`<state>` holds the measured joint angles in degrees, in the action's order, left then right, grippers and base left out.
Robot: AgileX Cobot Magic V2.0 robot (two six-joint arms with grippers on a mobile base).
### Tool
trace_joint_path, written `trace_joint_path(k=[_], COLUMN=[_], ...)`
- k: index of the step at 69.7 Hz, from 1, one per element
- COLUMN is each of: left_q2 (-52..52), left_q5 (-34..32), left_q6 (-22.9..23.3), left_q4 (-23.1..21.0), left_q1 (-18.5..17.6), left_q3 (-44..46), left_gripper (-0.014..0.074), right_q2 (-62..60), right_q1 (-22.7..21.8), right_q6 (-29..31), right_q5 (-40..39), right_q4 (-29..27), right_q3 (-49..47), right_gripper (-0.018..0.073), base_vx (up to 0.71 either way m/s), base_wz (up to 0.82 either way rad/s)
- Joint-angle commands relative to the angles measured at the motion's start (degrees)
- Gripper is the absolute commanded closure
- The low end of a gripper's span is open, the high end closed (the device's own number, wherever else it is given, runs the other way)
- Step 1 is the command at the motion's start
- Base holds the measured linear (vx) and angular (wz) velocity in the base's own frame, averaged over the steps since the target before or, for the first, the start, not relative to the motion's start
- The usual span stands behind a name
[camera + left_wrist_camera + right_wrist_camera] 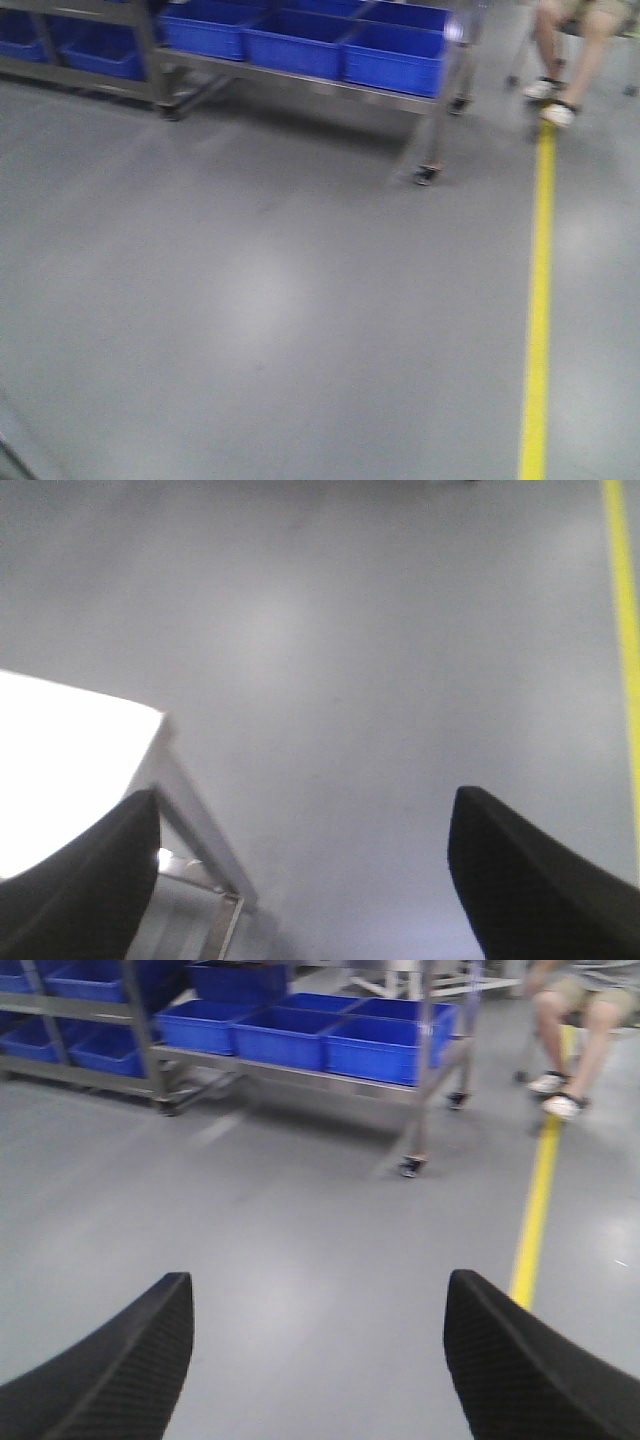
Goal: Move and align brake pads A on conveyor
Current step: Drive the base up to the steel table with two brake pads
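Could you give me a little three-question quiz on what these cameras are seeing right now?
1. True or false: the black two-fingered left gripper and the black right gripper are both clamped on an object.
2. What sits on the wheeled steel rack? A) blue plastic bins B) cardboard boxes C) red buckets
3. Fill in: the thin painted line on the smooth grey floor is coloured ____.

Key: 1 false, both stand open and empty; 2 A; 3 yellow.
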<state>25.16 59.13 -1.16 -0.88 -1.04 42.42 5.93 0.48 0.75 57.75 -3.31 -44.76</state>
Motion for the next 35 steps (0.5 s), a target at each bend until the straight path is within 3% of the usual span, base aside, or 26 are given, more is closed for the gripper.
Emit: trace_joint_path(k=[1, 35], left_q2=[0.66, 0.65], left_q5=[-3.75, -3.69], left_q6=[0.31, 0.31], left_q4=[-0.22, -0.22], left_q1=[-0.45, -0.45], left_q3=[1.37, 1.37], left_gripper=[0.0051, 0.0051], right_q2=[1.77, 1.77], right_q1=[-0.04, -0.04], right_q6=[0.33, 0.33], right_q5=[-4.14, -4.14], right_q4=[0.2, 0.2], right_q3=[-1.04, -1.04], right_gripper=[0.0061, 0.0061], base_vx=[0.29, 0.25], base_wz=[0.91, 0.87])
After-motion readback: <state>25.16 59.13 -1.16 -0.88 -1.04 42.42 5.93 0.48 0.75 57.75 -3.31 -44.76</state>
